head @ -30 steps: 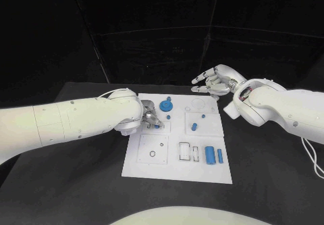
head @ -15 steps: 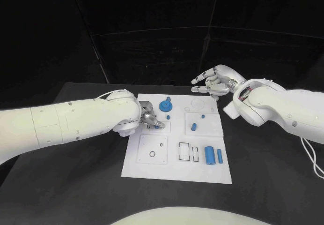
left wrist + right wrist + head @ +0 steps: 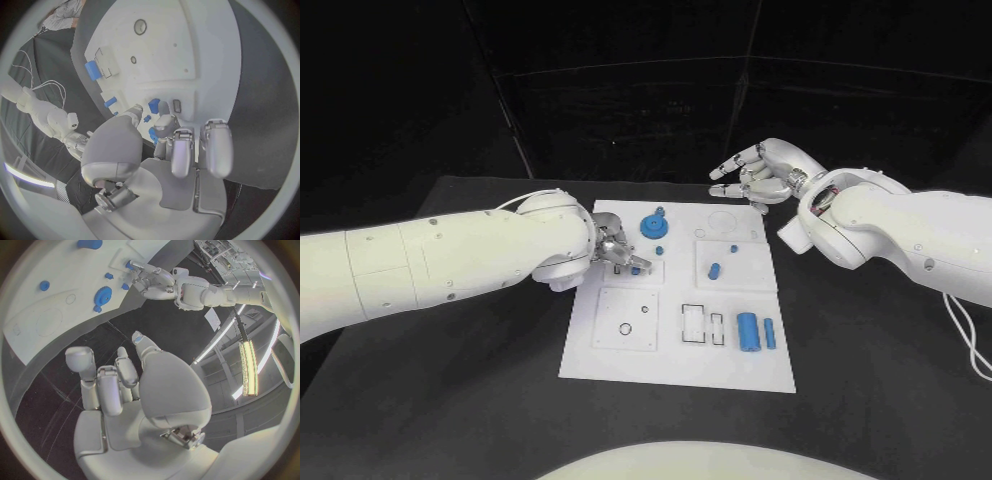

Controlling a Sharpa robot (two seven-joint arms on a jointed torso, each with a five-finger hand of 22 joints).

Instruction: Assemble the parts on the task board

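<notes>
a black table [image 3: 473,400] holds your white task board [image 3: 678,360] in its middle. your left arm reaches in across the board's far-left side. your left hand [image 3: 619,250] sits low over the board's upper-left square, fingers curled down above a small blue part [image 3: 636,268]. over the last second this hand has lifted slightly away while the part stayed put, which suggests the piece is already in its seat. your right hand [image 3: 762,172] still hovers beyond the board's far edge, fingers spread, holding nothing. other parts: a blue gear [image 3: 653,225] by the far edge, a short peg [image 3: 714,269] right of centre, two cylinders [image 3: 750,330] near the right edge.
</notes>
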